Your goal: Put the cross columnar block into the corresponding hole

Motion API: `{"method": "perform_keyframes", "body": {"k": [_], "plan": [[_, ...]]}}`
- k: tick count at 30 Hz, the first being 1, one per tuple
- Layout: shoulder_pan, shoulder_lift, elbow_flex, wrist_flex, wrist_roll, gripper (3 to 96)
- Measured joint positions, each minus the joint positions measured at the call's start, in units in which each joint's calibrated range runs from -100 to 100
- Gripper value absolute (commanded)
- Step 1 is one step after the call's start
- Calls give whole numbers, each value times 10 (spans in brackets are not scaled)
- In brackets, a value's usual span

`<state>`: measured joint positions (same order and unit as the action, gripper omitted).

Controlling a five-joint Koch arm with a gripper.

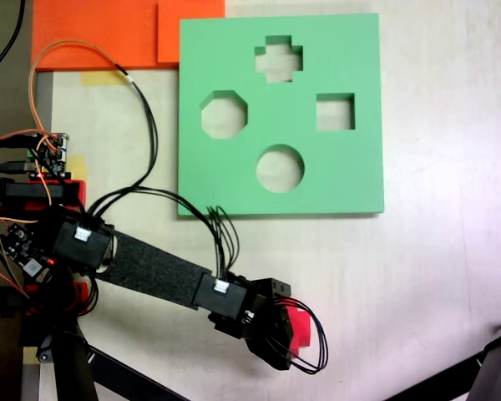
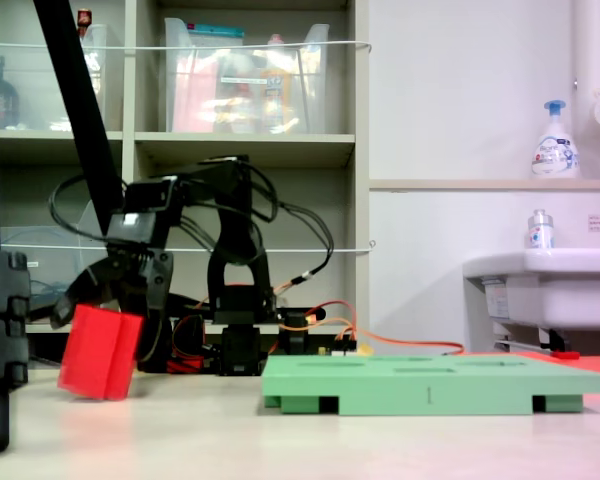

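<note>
A pale table [image 1: 451, 276] carries the green foam board [image 1: 351, 175] and orange foam sheets [image 1: 92, 33]

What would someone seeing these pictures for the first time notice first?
Probably the bright red cross columnar block, gripped tilted just above the table at the second exterior view's left by the black gripper. Next, the green foam board with four cutouts, its plus-shaped hole empty, at the first exterior view's top.
</note>
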<state>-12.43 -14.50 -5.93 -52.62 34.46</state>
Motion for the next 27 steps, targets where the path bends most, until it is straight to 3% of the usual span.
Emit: {"method": "perform_keyframes", "body": {"k": [17,22,27], "plan": [[0,-27,-9,3,0,453],[-1,-47,-12,-3,12,385],[-2,-57,-12,-12,27,385]]}}
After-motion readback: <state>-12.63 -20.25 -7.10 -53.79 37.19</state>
